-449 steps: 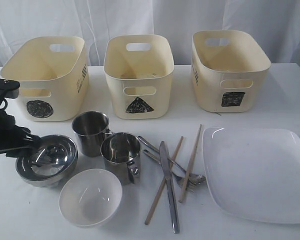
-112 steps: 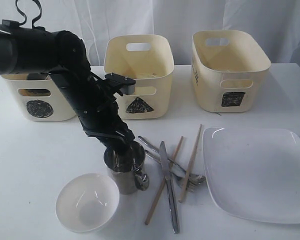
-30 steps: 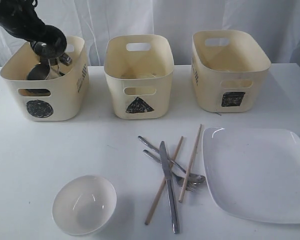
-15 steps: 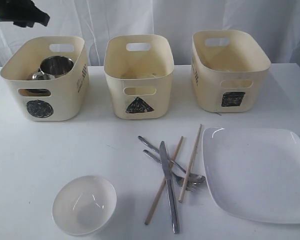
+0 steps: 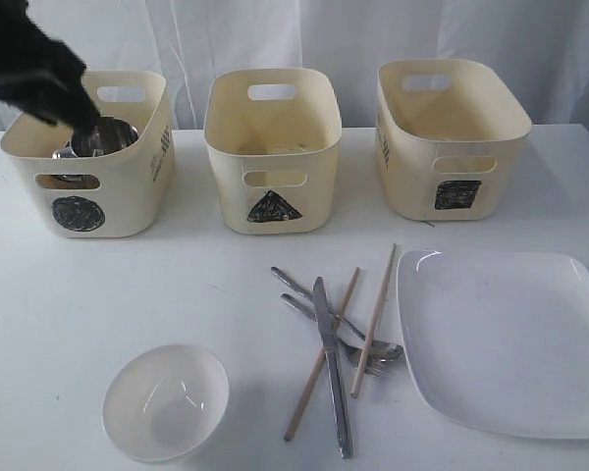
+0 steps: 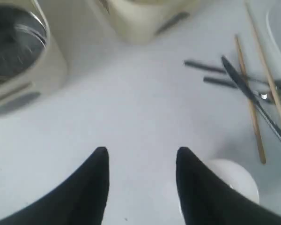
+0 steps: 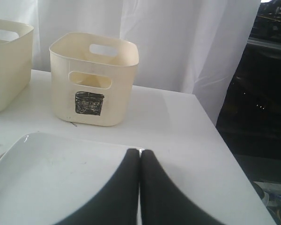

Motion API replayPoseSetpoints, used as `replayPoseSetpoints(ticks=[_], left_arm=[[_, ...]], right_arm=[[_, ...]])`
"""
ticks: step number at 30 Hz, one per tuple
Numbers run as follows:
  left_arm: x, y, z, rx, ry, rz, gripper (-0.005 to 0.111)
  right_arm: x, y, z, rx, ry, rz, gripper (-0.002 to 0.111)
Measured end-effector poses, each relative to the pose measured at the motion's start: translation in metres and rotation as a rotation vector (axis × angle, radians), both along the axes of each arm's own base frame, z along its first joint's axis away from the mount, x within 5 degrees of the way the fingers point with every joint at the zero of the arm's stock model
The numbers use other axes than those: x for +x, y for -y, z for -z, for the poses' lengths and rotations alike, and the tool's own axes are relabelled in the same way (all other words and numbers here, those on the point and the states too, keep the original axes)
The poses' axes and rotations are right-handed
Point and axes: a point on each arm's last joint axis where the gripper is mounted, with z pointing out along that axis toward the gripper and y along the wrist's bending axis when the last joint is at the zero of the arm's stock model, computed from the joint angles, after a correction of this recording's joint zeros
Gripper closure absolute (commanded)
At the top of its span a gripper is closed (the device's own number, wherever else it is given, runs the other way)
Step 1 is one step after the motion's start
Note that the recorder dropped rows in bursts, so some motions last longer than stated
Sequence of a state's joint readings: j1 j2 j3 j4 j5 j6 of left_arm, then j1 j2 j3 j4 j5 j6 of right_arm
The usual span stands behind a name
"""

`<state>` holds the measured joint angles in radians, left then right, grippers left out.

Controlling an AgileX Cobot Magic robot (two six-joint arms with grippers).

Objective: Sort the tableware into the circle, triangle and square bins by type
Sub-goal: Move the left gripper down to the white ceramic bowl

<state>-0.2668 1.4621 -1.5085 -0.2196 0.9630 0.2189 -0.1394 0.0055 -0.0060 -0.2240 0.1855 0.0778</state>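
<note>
My left gripper (image 6: 140, 152) is open and empty, high above the bare table. In the exterior view its black arm (image 5: 29, 69) hangs over the circle bin (image 5: 88, 191), where a steel mug (image 5: 105, 136) stands on other steel ware. The white bowl (image 5: 165, 400) sits at the front left and shows beside one finger (image 6: 236, 178). The knife (image 5: 332, 368), fork and spoon (image 5: 358, 343) and two chopsticks (image 5: 373, 319) lie crossed in the middle. The white plate (image 5: 506, 339) lies at the right. My right gripper (image 7: 139, 152) is shut with nothing in it, well above the table, pointing level across the plate.
The triangle bin (image 5: 272, 147) stands at the back middle and the square bin (image 5: 452, 137) at the back right, also ahead of my right gripper (image 7: 93, 79). A white curtain hangs behind the table. The table's right edge (image 7: 234, 159) drops off to a dark area.
My left gripper has opened and let the steel mug go into the circle bin. The arm rose clear, then swung back down over the bin's left side. The right arm has not moved.
</note>
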Motion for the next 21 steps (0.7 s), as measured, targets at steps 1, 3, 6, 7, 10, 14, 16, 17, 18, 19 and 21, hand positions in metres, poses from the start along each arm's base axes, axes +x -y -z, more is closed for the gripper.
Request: replayPoseSetpoints(ticks=[1, 3, 6, 7, 10, 14, 16, 17, 18, 19, 21], left_arm=[[-0.005, 0.001, 0.015, 0.014, -0.043, 0.007, 0.058], [-0.012, 0.004, 0.036, 0.028, -0.092, 0.016, 0.058], [-0.023, 0.007, 0.073, 0.054, -0.172, 0.023, 0.058], [-0.026, 0.007, 0.084, 0.058, -0.191, 0.020, 0.058], [-0.034, 0.011, 0.108, 0.072, -0.216, 0.027, 0.058], [-0.042, 0.017, 0.126, 0.060, -0.236, 0.032, 0.057], [-0.046, 0.022, 0.130, 0.053, -0.236, 0.041, 0.057], [-0.046, 0.023, 0.131, 0.050, -0.233, 0.043, 0.057], [-0.047, 0.025, 0.132, 0.046, -0.232, 0.047, 0.057], [-0.048, 0.028, 0.133, 0.042, -0.231, 0.053, 0.057], [-0.049, 0.033, 0.136, 0.036, -0.234, 0.061, 0.057]], right_arm=[[0.000, 0.000, 0.000, 0.000, 0.000, 0.000, 0.108], [0.000, 0.000, 0.000, 0.000, 0.000, 0.000, 0.108], [0.000, 0.000, 0.000, 0.000, 0.000, 0.000, 0.108], [0.000, 0.000, 0.000, 0.000, 0.000, 0.000, 0.108], [0.000, 0.000, 0.000, 0.000, 0.000, 0.000, 0.108], [0.000, 0.000, 0.000, 0.000, 0.000, 0.000, 0.108], [0.000, 0.000, 0.000, 0.000, 0.000, 0.000, 0.108], [0.000, 0.000, 0.000, 0.000, 0.000, 0.000, 0.108], [0.000, 0.000, 0.000, 0.000, 0.000, 0.000, 0.108], [0.000, 0.000, 0.000, 0.000, 0.000, 0.000, 0.108], [0.000, 0.000, 0.000, 0.000, 0.000, 0.000, 0.108]])
